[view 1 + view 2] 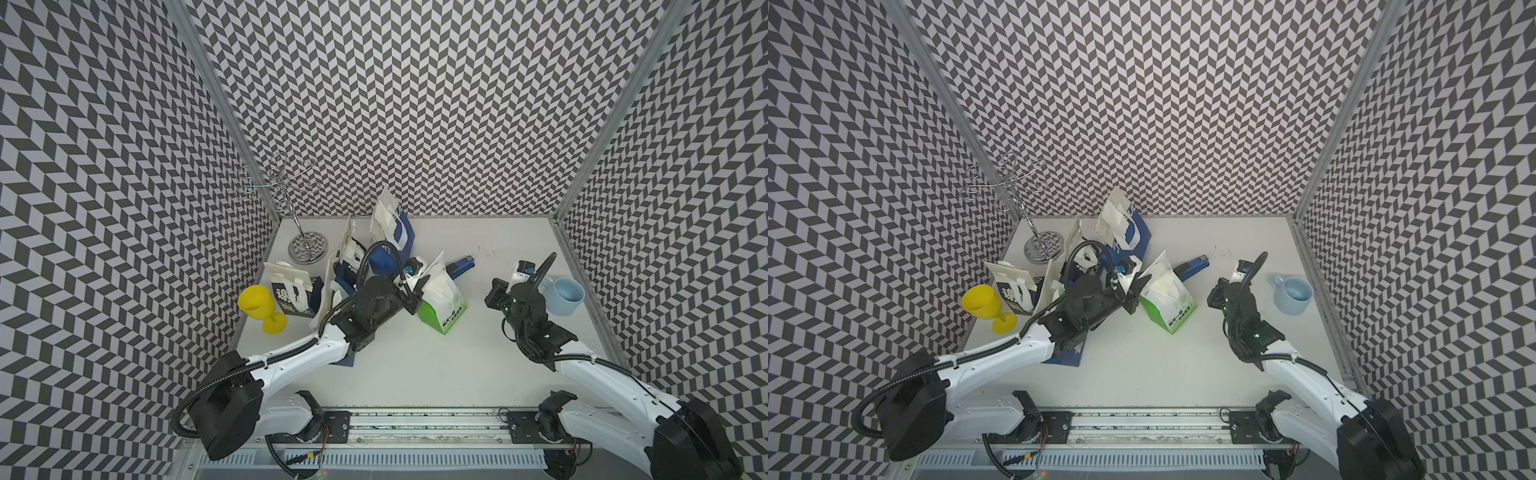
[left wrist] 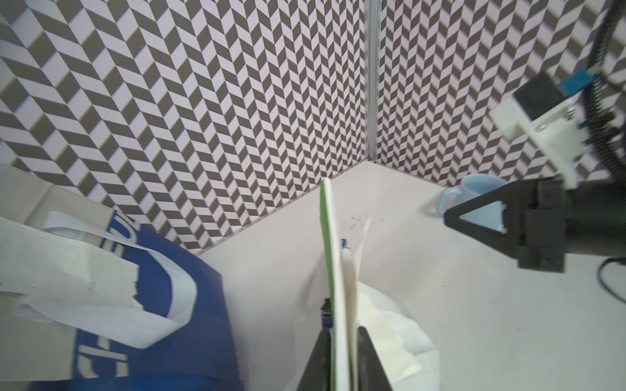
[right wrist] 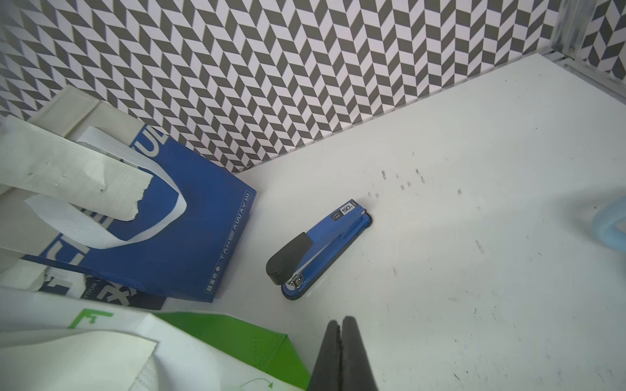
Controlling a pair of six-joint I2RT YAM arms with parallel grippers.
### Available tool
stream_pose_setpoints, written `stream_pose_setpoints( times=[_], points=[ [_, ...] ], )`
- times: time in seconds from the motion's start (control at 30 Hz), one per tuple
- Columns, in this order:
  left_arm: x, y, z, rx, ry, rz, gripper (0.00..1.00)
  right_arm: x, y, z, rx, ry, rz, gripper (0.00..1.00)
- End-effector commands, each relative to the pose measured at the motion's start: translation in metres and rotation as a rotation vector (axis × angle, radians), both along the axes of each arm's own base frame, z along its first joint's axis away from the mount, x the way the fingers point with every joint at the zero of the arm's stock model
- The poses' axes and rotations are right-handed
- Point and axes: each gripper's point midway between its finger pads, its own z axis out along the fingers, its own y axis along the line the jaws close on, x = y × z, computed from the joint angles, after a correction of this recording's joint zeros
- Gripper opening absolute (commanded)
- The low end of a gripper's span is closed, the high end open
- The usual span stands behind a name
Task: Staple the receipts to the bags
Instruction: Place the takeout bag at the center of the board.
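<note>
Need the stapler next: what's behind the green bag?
The blue stapler lies on the table behind the green bag. In both top views the bag's top covers one end; the right wrist view shows it whole.

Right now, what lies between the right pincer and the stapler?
Nothing: only bare table separates the shut right pincer from the stapler, as the right wrist view shows.

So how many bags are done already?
Hard to count. One receipt lies on the back blue bag; its staple is unclear. In hand: the left gripper straddles the green bag's rim and a slip. To do: the stapler lies untouched on the table near the shut, empty right gripper, so that staple is not done.
</note>
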Motion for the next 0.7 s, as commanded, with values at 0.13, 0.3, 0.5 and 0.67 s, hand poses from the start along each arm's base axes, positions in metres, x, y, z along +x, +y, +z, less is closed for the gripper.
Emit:
stream_pose_setpoints(
  times=[0.13,0.3,0.5,0.67],
  points=[
    [0.001,0.000,0.042,-0.045,-0.036,0.010,1.00,-0.003,-0.048,-0.028,0.091,0.034,-0.228,0.21],
    [-0.017,0.015,0.097,-0.155,-0.105,-0.005,1.00,-0.012,-0.084,-0.030,-0.014,0.009,-0.379,0.60],
    [-0.016,0.090,0.128,-0.267,-0.115,0.228,1.00,-0.029,-0.127,-0.008,-0.130,-0.071,-0.610,0.82],
    [0.015,0.162,0.095,-0.255,-0.029,0.448,1.00,-0.031,-0.140,0.026,-0.272,-0.247,-0.660,1.00]
  ],
)
